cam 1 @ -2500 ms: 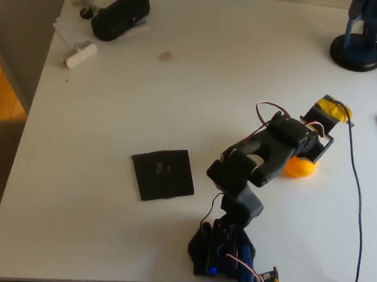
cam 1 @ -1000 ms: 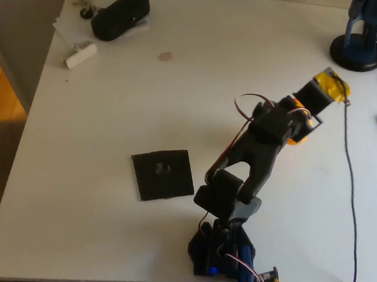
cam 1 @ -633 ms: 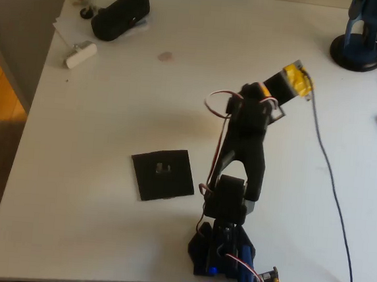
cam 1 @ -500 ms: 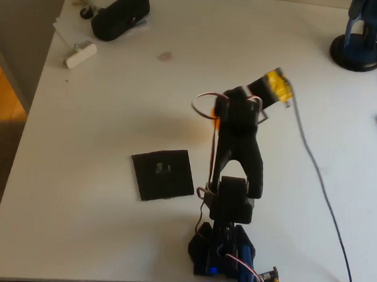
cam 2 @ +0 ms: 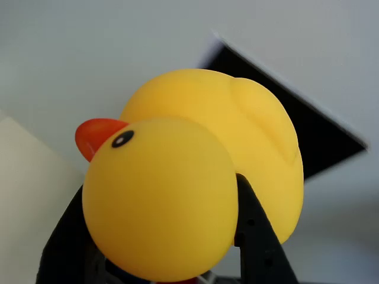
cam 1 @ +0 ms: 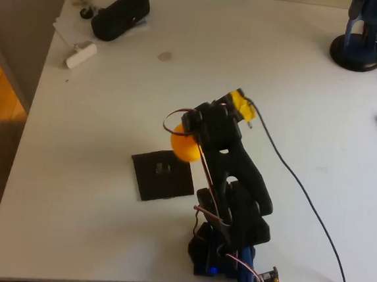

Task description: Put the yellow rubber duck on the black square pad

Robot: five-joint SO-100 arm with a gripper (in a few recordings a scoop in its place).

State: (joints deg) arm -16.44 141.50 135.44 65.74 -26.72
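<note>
gripper [cam 2: 160, 236] fingers clamped on yellow rubber duck [cam 2: 195, 171] neck, carried for the drop; duck just past black square pad [cam 1: 163, 174] top-right corner

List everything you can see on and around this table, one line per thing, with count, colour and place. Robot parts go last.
Rubber duck: one, yellow with an orange beak, held in the gripper above the table, near the pad's upper right corner in the overhead view.
Square pad: one, black, flat on the table left of the arm.
Oblong case: one, black, far left corner of the table.
Small cylinder: one, white, below the case near the left edge.
Stand: one, dark blue with a round base, far right corner.
Table: one, white.
Cable: one, dark, running from the arm towards the right front edge.
Arm: one, black, base at the front edge.
Gripper: one, black, fingers closed on the duck.
</note>
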